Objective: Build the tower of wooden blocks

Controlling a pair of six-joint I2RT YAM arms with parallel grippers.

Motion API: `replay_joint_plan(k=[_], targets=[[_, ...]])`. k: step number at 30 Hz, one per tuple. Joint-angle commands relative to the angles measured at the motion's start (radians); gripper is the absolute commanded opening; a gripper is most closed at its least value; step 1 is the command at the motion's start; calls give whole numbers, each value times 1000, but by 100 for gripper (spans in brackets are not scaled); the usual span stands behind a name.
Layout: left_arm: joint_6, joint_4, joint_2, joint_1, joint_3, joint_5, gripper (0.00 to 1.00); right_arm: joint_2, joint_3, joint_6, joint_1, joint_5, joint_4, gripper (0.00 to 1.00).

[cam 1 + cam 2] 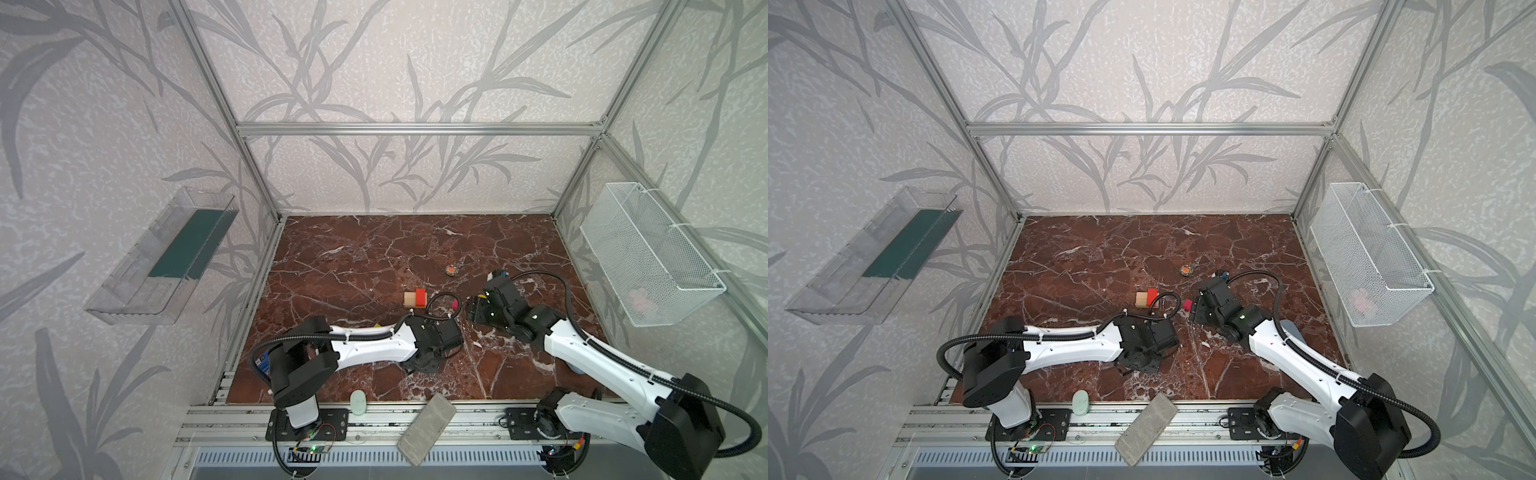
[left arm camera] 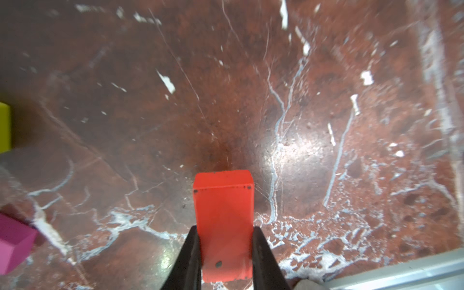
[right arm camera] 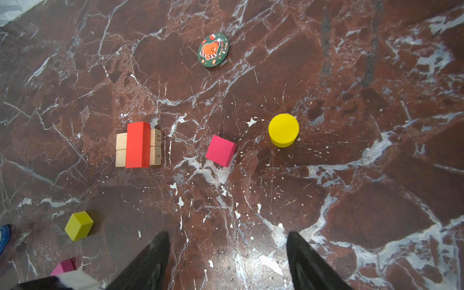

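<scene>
My left gripper [image 2: 224,229] pinches the held red block [image 2: 223,208] by its long sides, to lay it flat beside the placed red block [image 3: 137,145] across the tan bars [image 3: 121,150] that start the tower [image 3: 155,147]; my right gripper [image 3: 227,237] hangs wide, empty. In both top views the grip is hidden; the block is perhaps just lifted
</scene>
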Motion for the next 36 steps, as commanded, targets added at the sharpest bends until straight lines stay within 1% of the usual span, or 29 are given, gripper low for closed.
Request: replay_joint_plan(k=[1, 4, 8, 12, 18, 22, 25, 28, 36], targets=[[28, -48, -73, 48, 13, -34, 17, 5, -1, 2, -5, -10, 14, 74], [70, -27, -118, 118, -2, 0, 16, 20, 6, 3, -5, -26, 23, 74], [144, -45, -155, 210, 26, -17, 16, 40, 15, -1, -5, -37, 22, 74], [216, -40, -148, 292, 73, -36, 16, 50, 24, -3, -5, -37, 23, 74], [303, -21, -57, 402, 170, 2, 16, 78, 44, -6, -5, -24, 11, 74], [355, -43, 53, 465, 267, 78, 16, 115, 65, -8, -5, -29, 11, 74], [380, -61, 127, 488, 337, 79, 16, 150, 83, -14, -5, -47, 19, 74], [393, -50, 162, 497, 378, 83, 16, 180, 107, -18, -5, -60, 6, 74], [409, -47, 224, 512, 427, 120, 16, 213, 138, -36, -6, -50, 15, 74]])
